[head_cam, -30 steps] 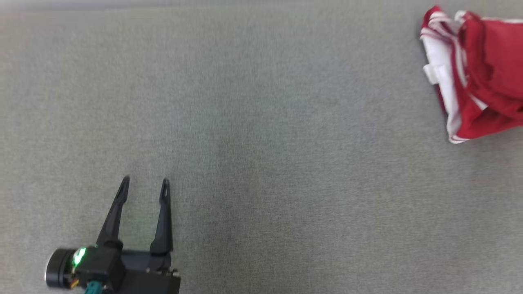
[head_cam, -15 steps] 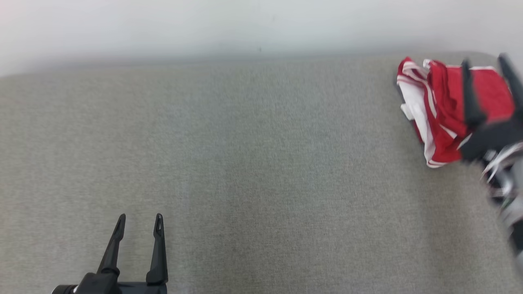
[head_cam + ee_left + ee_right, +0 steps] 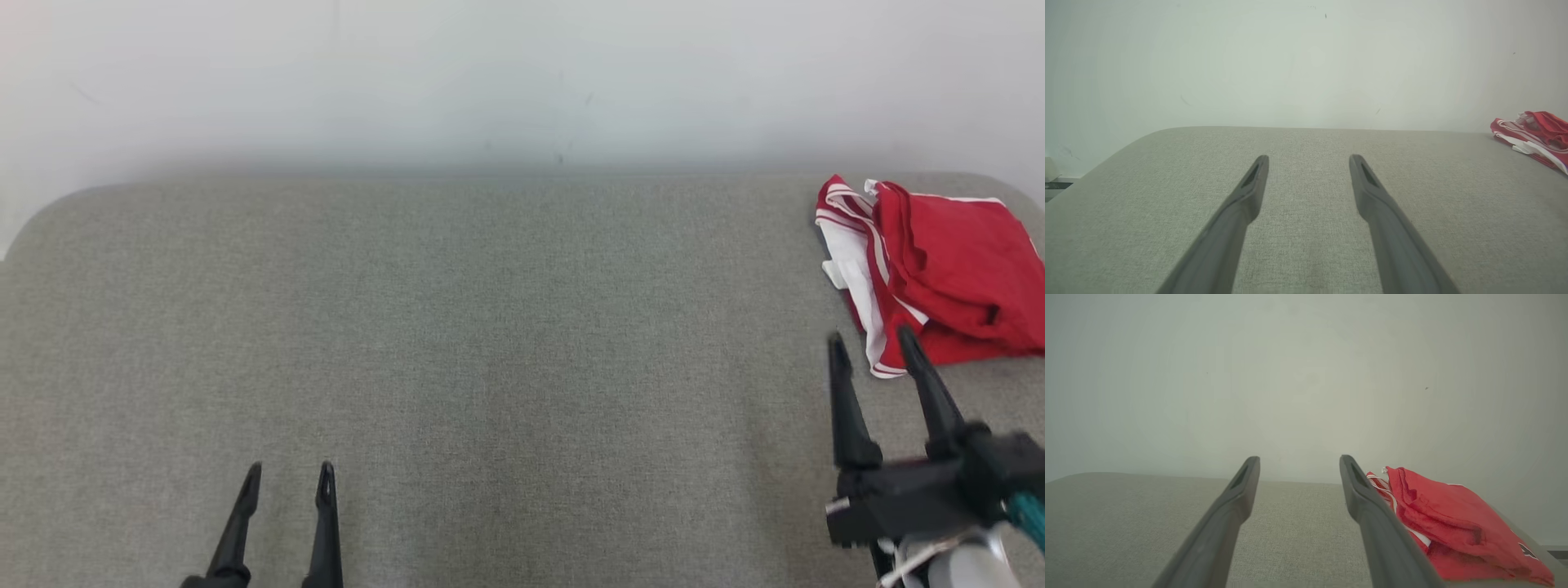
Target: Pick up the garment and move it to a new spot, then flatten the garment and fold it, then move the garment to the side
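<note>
Surface: a grey fabric-covered table [image 3: 506, 343] with rounded far corners is shown, backed by a pale wall [image 3: 522, 73].
Garment: a red garment [image 3: 951, 269] with white stripes is seen lying bunched at the far right corner of the table, close to its far edge.
Left gripper: the left gripper [image 3: 290, 467] is held low at the near left of the table, well apart from the garment, fingers pointed toward the wall. Its jaws are spread apart and nothing is held between them.
Right gripper: the right gripper [image 3: 869, 335] is extended at the near right, fingers pointed toward the wall and slightly leftward. Its jaws are parted wide and nothing is gripped.
Gripper and garment: the right fingertips are in the air well above the table, short of the garment; no contact is made.
</note>
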